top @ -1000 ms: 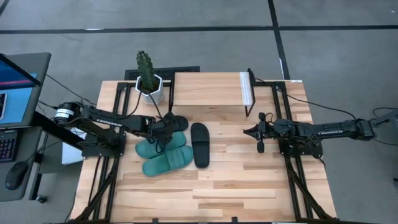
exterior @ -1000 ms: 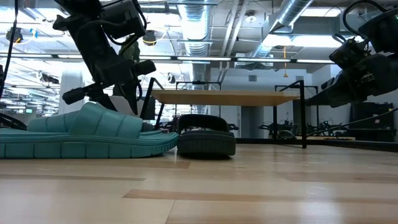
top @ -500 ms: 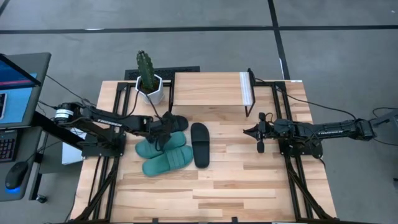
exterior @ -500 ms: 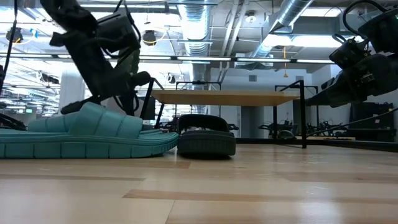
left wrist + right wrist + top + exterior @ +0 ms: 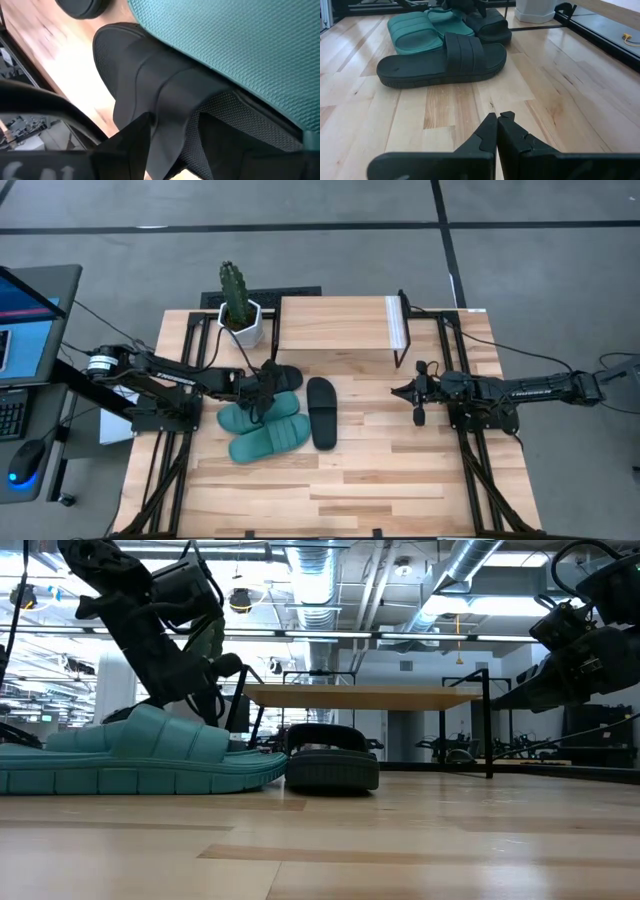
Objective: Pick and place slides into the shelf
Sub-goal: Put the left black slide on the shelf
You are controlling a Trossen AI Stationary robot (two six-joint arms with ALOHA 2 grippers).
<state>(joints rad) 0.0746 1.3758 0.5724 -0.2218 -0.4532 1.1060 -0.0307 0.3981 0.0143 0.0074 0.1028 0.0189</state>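
Note:
My left gripper (image 5: pixel 268 388) is down on a black slide (image 5: pixel 285 376) near the table's middle left, part open around its strap. Two teal slides (image 5: pixel 250 417) (image 5: pixel 268 438) lie sole-down just in front of it, one tight against that black slide's edge (image 5: pixel 240 45). The second black slide (image 5: pixel 322 412) lies flat to their right and also shows in the right wrist view (image 5: pixel 445 62). The shelf (image 5: pixel 335 325) stands at the far edge. My right gripper (image 5: pixel 418 395) hovers shut over bare table on the right. My left gripper straddles the black slide's strap (image 5: pixel 170 100) at its side. One finger (image 5: pixel 135 135) is outside the slide and the other (image 5: pixel 215 135) is over the textured footbed. The fingers slant down from the table's left. The slide rests on the table.
A cactus in a white pot (image 5: pixel 240 320) stands at the far left, next to the shelf and close behind my left arm. A desk with a monitor sits off the table's left edge. Bare wood stretches along the near half of the table (image 5: pixel 340 490).
My left gripper has sunk lower toward the black slide behind the teal slide, its wrist tipping further down. The slides have stayed where they were.

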